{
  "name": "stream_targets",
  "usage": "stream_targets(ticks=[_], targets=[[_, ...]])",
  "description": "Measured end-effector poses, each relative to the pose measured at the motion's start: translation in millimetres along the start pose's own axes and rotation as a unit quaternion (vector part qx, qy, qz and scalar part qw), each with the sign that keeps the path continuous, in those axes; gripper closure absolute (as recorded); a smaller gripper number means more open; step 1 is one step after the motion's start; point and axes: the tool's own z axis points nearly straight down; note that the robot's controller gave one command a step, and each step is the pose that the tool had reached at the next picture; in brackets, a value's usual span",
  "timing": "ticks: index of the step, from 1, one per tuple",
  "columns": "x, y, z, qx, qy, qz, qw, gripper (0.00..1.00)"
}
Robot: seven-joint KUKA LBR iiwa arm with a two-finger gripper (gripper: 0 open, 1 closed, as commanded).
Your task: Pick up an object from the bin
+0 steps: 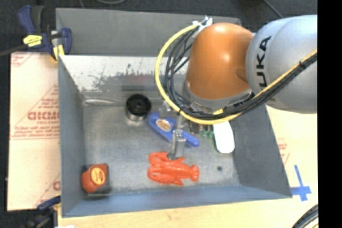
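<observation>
My gripper point(177, 150) hangs below the orange wrist cover, near the middle of the bin floor. Its tip sits just above a red toy lobster point(172, 169) lying flat toward the bin's front. A blue tool with a round tan patch point(166, 127) lies right behind the gripper, partly hidden by it. I see nothing held.
A black round cap point(138, 105) stands at the back left of the floor. A white oval object point(224, 137) lies to the right, half under the arm. An orange tape measure point(95, 179) rests in the front left corner.
</observation>
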Motion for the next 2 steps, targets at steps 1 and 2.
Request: stream_targets(ticks=[1, 2], targets=[[-1.2, 0, -5, 0.0, -0.0041, 0.001, 1.0, 0.0], [-7.2, -28, 44, 0.0, -0.0078, -0.02, 0.9998, 0.0]])
